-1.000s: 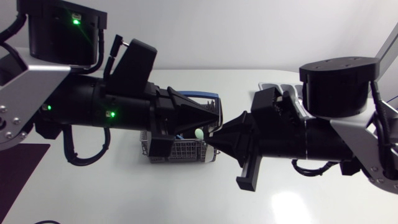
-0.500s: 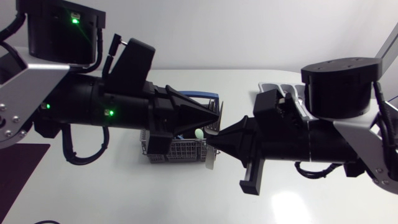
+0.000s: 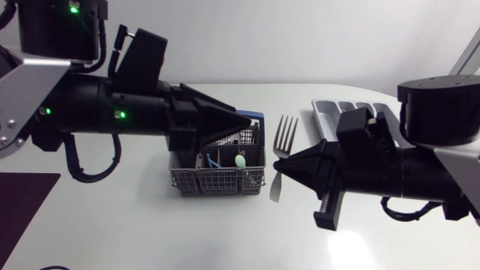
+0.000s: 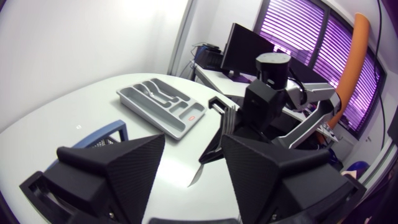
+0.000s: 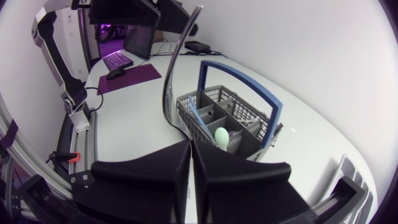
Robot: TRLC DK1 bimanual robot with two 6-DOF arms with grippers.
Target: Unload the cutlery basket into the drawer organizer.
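A silver fork (image 3: 284, 131) stands upright just right of the basket, with my right gripper (image 3: 283, 168) shut on its handle. In the right wrist view the fork (image 5: 177, 56) rises from between the closed fingers of the right gripper (image 5: 189, 144). The grey wire cutlery basket (image 3: 217, 180) with a blue handle holds a pale green utensil (image 3: 240, 160) and blue-handled pieces (image 3: 212, 160). My left gripper (image 3: 249, 120) hangs over the basket's far right corner, open and empty (image 4: 193, 165). The grey drawer organizer (image 3: 330, 111) lies at the back right, partly behind my right arm.
A dark mat (image 3: 22, 199) lies at the table's left edge. From the left wrist, the organizer (image 4: 186, 118) is beyond the fork (image 4: 228, 116), and the basket's blue handle (image 4: 102, 135) shows beside my left fingers. White tabletop stretches in front of the basket.
My left gripper opened and drew back to the left, off the fork. My right gripper closed on the fork and carried it right, away from the basket.
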